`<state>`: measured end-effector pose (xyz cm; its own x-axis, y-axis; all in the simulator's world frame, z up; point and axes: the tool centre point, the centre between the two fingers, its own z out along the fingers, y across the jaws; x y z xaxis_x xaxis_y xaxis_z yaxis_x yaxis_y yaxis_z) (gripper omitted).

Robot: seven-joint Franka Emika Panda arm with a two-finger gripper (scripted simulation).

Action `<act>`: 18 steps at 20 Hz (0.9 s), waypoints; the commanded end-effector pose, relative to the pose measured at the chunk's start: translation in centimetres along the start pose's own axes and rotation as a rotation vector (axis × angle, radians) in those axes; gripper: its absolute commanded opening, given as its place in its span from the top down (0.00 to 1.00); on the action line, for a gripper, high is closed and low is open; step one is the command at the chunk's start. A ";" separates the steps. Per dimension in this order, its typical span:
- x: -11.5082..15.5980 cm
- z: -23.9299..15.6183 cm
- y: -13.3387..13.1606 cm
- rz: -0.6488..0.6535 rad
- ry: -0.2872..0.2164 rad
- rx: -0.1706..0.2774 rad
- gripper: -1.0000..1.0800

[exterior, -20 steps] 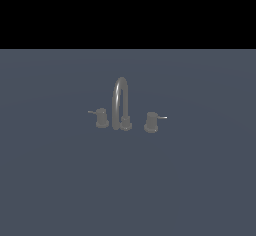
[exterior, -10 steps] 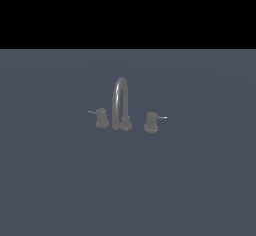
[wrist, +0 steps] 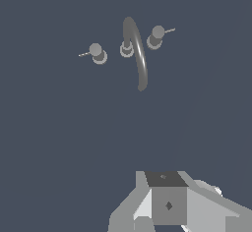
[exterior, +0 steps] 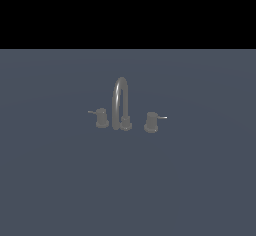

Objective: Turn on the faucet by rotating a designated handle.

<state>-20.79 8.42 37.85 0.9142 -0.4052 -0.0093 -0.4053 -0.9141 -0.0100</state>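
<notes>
Faucet: a small dull-grey faucet is seen standing on a flat blue-grey surface, near the middle of the exterior view; its tall arched spout rises from a round base.
Handle: the handle is placed just beside the spout base, on the exterior view's left. It is a stubby upright knob, and a thin dark lever is carried near its top, pointed away from the spout toward the exterior view's left.
Other knob: a twin knob is set on the opposite side of the spout, with a bright-tipped lever pointed toward the exterior view's right.
Spacing: both knobs are kept apart from the spout base by small gaps.
Gripper: only part of the gripper is shown, in the wrist view, as grey blocky housing cut off by the frame edge. It is held well apart from the faucet, and nothing is touched by it.
Gripper state: the fingertips are not shown, so whether they are spread or pressed together cannot be told.
</notes>
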 end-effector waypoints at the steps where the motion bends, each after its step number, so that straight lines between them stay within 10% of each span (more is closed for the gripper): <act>1: 0.4 1.3 -1.2 0.054 0.000 0.001 1.00; 18: 4.5 9.7 -8.0 0.395 0.000 0.007 1.00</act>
<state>-14.12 13.71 28.88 0.7091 -0.7050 -0.0133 -0.7051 -0.7090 -0.0112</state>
